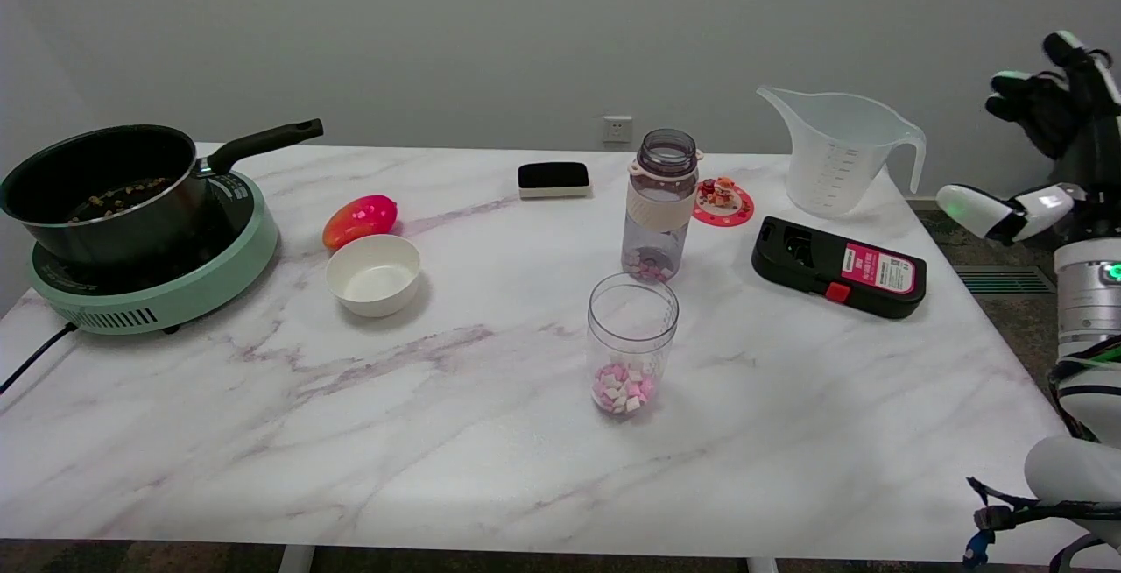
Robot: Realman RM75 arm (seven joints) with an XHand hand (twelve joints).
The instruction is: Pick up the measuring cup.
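Observation:
The measuring cup is a clear plastic jug with printed marks, a spout to the left and a handle to the right. It stands upright at the far right corner of the marble table. My right hand hangs in the air off the table's right edge, to the right of the cup and apart from it. Its fingers are spread and hold nothing.
A black device with a red label lies just in front of the cup. A red coaster with small figures, a tinted bottle, a clear jar of pink and white pieces, a black sponge, a white bowl, a mango and a pan on a green cooker stand further left.

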